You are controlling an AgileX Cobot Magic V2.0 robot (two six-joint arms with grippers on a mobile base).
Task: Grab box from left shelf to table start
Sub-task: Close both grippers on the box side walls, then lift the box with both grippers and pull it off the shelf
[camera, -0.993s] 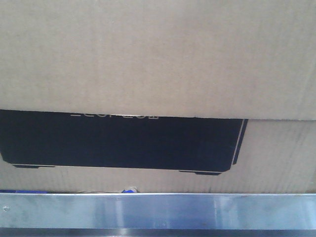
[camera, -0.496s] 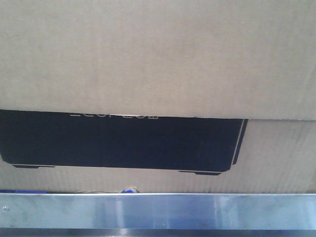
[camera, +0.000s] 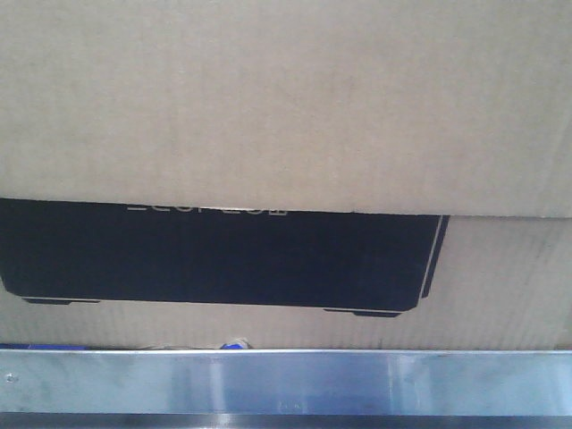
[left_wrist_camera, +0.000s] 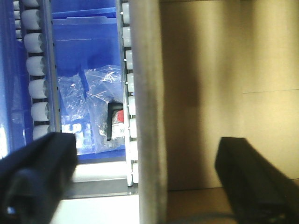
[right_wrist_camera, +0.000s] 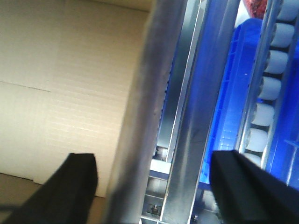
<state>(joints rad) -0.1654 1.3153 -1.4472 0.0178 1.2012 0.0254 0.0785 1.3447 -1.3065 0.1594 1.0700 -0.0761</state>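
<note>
While both are spread wide open and clamping nothing, the left gripper has its black jaws either side of the cardboard box wall edge, and the right gripper straddles a wall edge the same way. Just past the left one there's a blue bin with clear plastic bags; the red-and-white label inside is too blurry to read. The box sits on the left shelf behind its silver rail. Its black panel has pale lettering, half hidden by the flap and unreadable.
</note>
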